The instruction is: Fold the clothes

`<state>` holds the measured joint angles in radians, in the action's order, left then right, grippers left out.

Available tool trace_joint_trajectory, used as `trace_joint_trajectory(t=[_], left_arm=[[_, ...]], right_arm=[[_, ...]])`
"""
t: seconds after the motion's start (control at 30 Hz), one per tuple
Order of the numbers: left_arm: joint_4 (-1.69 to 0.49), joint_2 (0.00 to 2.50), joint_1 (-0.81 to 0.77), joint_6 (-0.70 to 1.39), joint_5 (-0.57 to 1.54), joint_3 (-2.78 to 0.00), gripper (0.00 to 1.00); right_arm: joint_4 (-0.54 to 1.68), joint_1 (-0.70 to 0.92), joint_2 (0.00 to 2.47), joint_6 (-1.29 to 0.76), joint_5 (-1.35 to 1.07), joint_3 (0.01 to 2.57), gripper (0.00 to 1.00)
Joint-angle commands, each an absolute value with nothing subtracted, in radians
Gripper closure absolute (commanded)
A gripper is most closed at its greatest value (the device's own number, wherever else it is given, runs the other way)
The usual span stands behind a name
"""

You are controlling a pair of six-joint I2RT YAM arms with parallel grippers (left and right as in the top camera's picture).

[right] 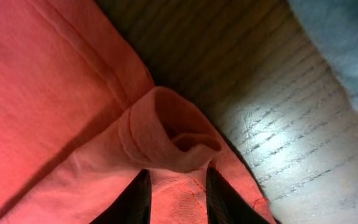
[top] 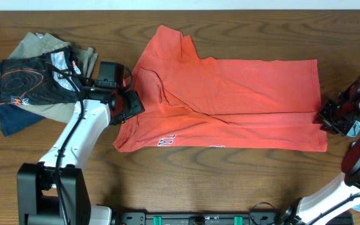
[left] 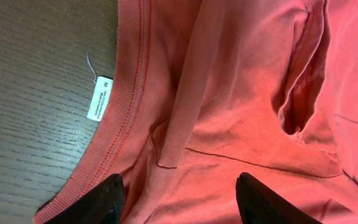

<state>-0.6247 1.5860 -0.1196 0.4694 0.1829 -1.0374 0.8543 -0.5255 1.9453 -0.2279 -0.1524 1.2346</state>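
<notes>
The right hand [right: 178, 202] is still partly open around a rolled bit of stitched hem at the right edge of the coral-red T-shirt [top: 230, 100]. The T-shirt is spread across the middle of the table [top: 230, 181]. The left hand [left: 178, 199] is held open over the collar end, with nothing gripped.

Too thin a pinch could probably be lost if the hem were pulled, and the limp knit would then sag into a crooked fold. The loose creases near the ribbed collar [left: 120, 112] could be trapped inside.

The cloth is soft and matte, the tag [left: 99, 98] white, the wood dark and grained. A light-blue cloth [right: 340, 43] lies near the right hand.
</notes>
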Motion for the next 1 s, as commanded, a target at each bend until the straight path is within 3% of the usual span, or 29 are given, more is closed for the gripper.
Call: trace_joint_trajectory(t=[0.0, 0.27, 0.57, 0.8, 0.97], left_arm=[[-0.628, 1.582, -0.119, 0.453, 0.171, -1.035, 0.4], [-0.628, 1.582, -0.119, 0.453, 0.171, -1.035, 0.4], [-0.628, 1.582, -0.119, 0.453, 0.171, -1.035, 0.41], [-0.628, 1.582, -0.119, 0.453, 0.171, -1.035, 0.41], [-0.628, 1.582, -0.119, 0.453, 0.171, -1.035, 0.4]], right_arm=[[0.837, -0.527, 1.921, -0.266, -0.15, 1.229, 0.72], [0.802, -0.525, 1.921, -0.277, -0.15, 1.229, 0.76], [0.785, -0.503, 1.921, -0.277, -0.149, 1.228, 0.99], [0.828, -0.505, 1.92, -0.276, -0.158, 1.24, 0.99], [0.812, -0.513, 1.919, -0.265, -0.341, 1.282, 0.99]])
